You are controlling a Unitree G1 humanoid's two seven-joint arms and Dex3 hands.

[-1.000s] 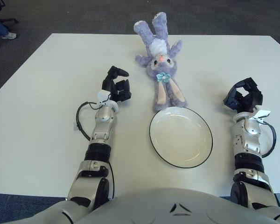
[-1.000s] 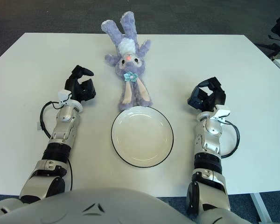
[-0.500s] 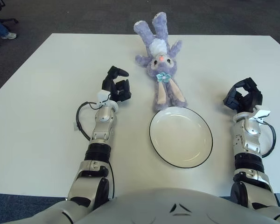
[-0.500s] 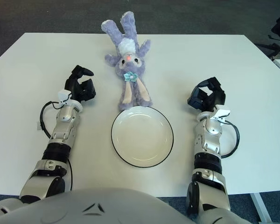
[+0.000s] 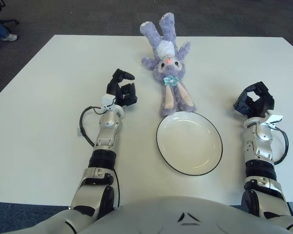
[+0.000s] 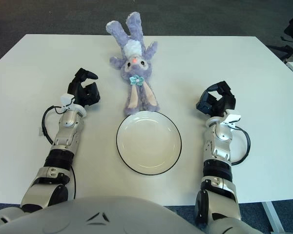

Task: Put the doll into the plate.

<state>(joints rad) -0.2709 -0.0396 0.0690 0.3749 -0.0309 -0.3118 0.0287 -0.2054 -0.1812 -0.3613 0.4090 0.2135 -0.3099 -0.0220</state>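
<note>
Two empty, loosely curled robot hands, left robot hand [image 5: 121, 90], right robot hand [image 5: 254, 102], fuzzy purple doll [image 5: 168, 63], round glossy plate [image 5: 189, 143]

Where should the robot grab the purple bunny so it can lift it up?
Probably around its round middle, near the blue bow, on the soft purple plush bunny. It lies flat beyond the white black-rimmed plate, ears toward the plate. The left hand shows nearer, so come from above on that side; the right hand shows right of the plate.

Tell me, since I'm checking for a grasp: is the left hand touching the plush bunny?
Apart. In the left eye view, bare white table shows between the left hand and the plush bunny.
</note>
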